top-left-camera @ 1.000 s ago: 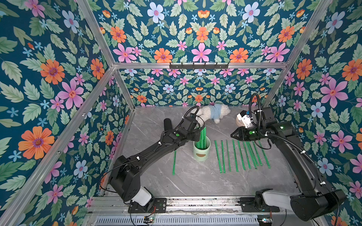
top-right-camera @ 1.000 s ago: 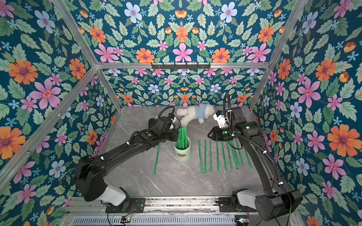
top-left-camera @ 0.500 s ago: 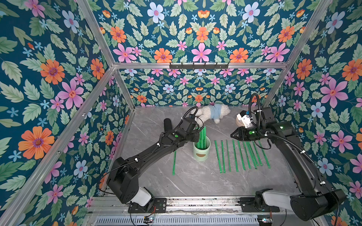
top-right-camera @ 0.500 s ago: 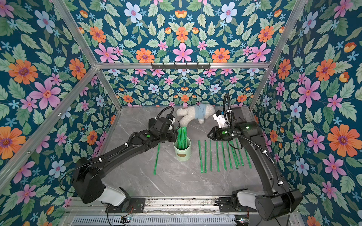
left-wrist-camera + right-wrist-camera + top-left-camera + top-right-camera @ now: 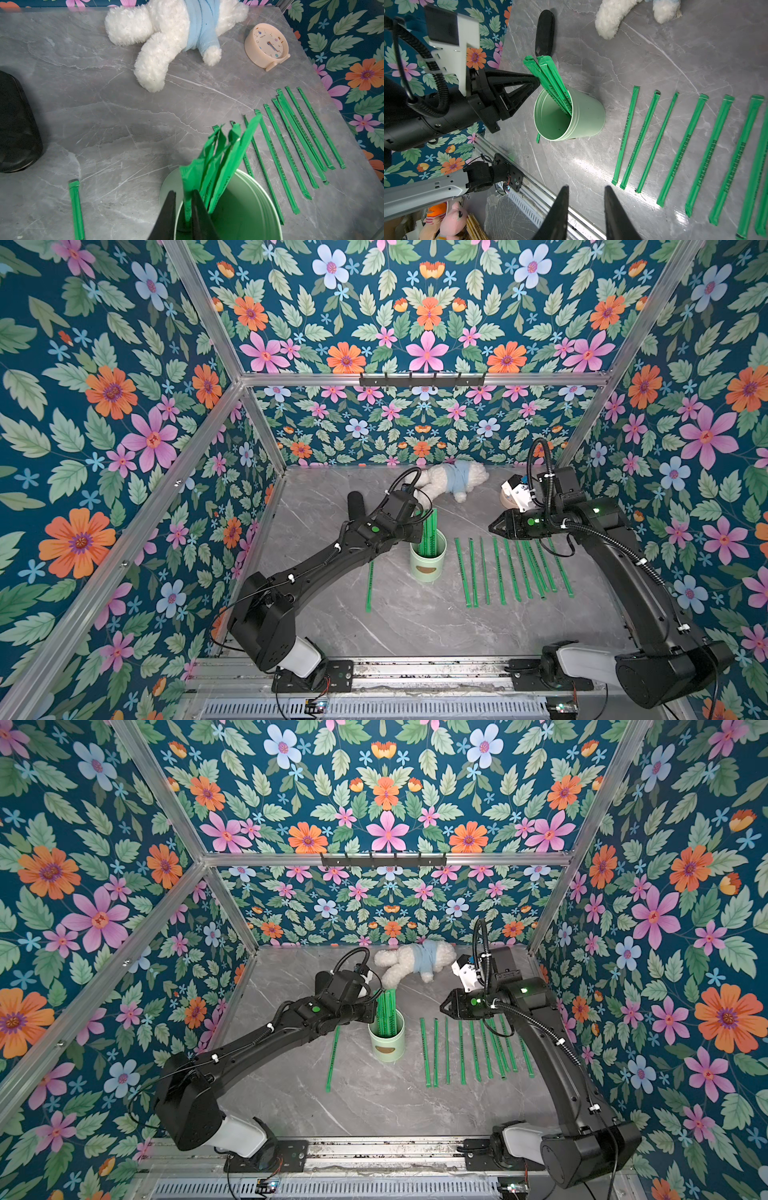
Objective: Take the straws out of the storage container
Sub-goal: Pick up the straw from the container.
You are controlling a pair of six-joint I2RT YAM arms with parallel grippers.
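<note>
Since a second ago my left gripper (image 5: 184, 192) has crept only slightly toward the storage container (image 5: 427, 568); the right arm has not budged. A few straws (image 5: 430, 526) stand in the container, nearly upright and leaning toward its far rim. The left jaws sit either side of 1 straw just above the rim; I cannot tell whether it is pinched yet. About 9 more lie flat on the container's right-arm side, 1 on its left-arm side. My right gripper (image 5: 586, 188) hangs parted and empty above that row. The left arm is nearer, so I judge the pull goes upward along the straw.
</note>
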